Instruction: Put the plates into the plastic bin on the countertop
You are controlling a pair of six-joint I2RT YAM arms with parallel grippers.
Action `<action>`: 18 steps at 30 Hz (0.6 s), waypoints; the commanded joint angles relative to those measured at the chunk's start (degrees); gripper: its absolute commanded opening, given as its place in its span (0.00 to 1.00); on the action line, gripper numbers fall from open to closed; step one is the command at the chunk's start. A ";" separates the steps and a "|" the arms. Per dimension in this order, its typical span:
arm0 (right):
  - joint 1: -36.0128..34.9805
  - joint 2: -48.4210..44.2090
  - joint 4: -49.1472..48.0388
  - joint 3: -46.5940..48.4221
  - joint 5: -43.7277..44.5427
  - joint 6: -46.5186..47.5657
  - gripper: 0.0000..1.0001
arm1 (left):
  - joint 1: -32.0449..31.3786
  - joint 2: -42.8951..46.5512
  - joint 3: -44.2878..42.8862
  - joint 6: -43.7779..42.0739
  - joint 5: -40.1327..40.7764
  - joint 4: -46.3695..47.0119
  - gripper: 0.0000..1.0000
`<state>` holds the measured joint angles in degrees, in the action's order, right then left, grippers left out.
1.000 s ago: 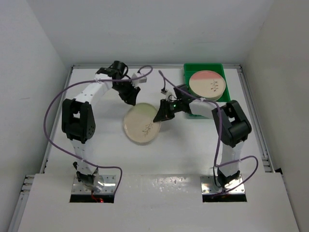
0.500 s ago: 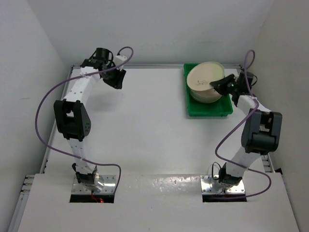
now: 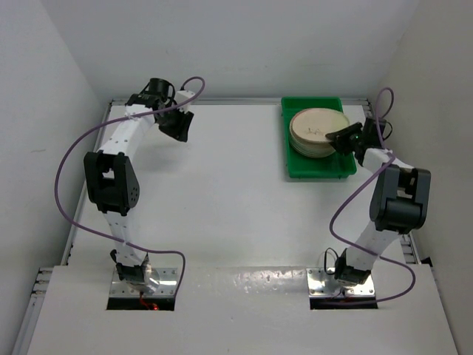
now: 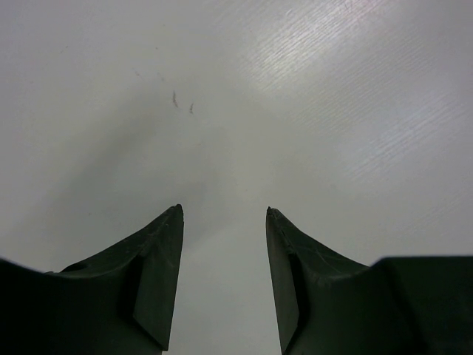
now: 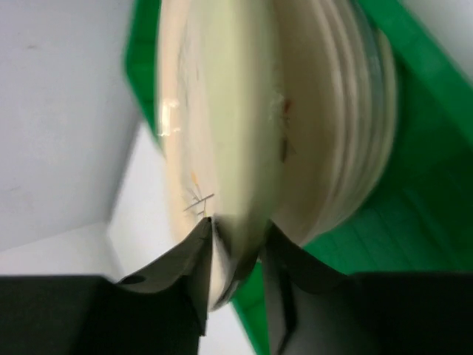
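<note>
A stack of cream plates (image 3: 314, 132) lies in the green plastic bin (image 3: 319, 168) at the far right of the white countertop (image 3: 222, 200). My right gripper (image 3: 341, 137) is at the stack's right edge. In the right wrist view its jaws (image 5: 238, 229) are opening around the rim of the top plate (image 5: 222, 111), which rests nearly flat on the plates below (image 5: 340, 140) inside the bin (image 5: 421, 244). A dark sprig shows on the top plate. My left gripper (image 3: 177, 127) is open and empty above bare countertop (image 4: 222, 89) at the far left (image 4: 224, 211).
White walls close in the countertop at the back and both sides. The bin sits against the back right corner. Purple cables loop from both arms (image 3: 74, 170).
The plate that lay mid-table a second ago was carried by my right gripper to the bin and lowered from a tilt onto the stack. My left arm drew back to the far left.
</note>
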<state>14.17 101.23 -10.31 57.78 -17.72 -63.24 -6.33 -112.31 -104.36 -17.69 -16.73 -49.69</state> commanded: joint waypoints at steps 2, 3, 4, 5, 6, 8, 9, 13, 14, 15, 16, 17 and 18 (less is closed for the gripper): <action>-2.22 2.56 17.20 9.44 8.65 9.71 0.34 | -0.18 0.95 -0.15 0.55 -0.67 1.35 0.51; -2.40 3.00 20.38 12.42 9.01 11.02 0.36 | -0.18 0.43 -0.15 0.55 -0.67 1.35 0.51; -2.48 4.14 21.28 12.88 9.10 11.38 0.36 | -0.18 0.43 -0.15 0.55 -0.67 1.35 0.51; -2.40 4.41 22.77 13.93 9.88 11.56 0.36 | -0.18 0.43 -0.15 0.55 -0.67 1.35 0.51; -2.40 5.02 23.48 14.20 10.50 11.82 0.36 | -0.18 -0.09 -0.15 0.55 -0.67 1.35 0.51; -2.57 5.29 25.42 15.43 12.69 12.44 0.36 | -0.18 -0.10 -0.15 0.55 -0.67 1.35 0.51; -2.66 5.82 26.55 15.78 13.23 12.88 0.38 | -0.18 -0.10 -0.15 0.55 -0.67 1.35 0.51; -4.24 7.49 33.22 21.65 17.53 17.79 0.43 | -0.18 -0.10 -0.15 0.55 -0.67 1.35 0.51; -5.11 8.01 34.46 22.54 21.28 19.37 0.43 | -0.18 -0.10 -0.15 0.55 -0.67 1.35 0.51; -5.64 8.54 36.74 24.12 22.54 20.08 0.44 | -0.18 -0.10 -0.15 0.55 -0.67 1.35 0.51; -6.69 8.81 38.67 24.57 23.59 21.48 0.44 | -0.18 -0.10 -0.15 0.55 -0.67 1.35 0.51; -7.05 8.46 39.48 25.10 26.56 22.54 0.47 | -0.18 -0.10 -0.15 0.55 -0.67 1.35 0.51; -7.49 7.94 40.01 25.10 27.29 22.98 0.52 | -0.18 -0.10 -0.15 0.55 -0.67 1.35 0.51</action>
<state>8.32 109.40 21.96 80.60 1.19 -46.04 -6.33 -112.31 -104.33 -17.67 -16.75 -49.36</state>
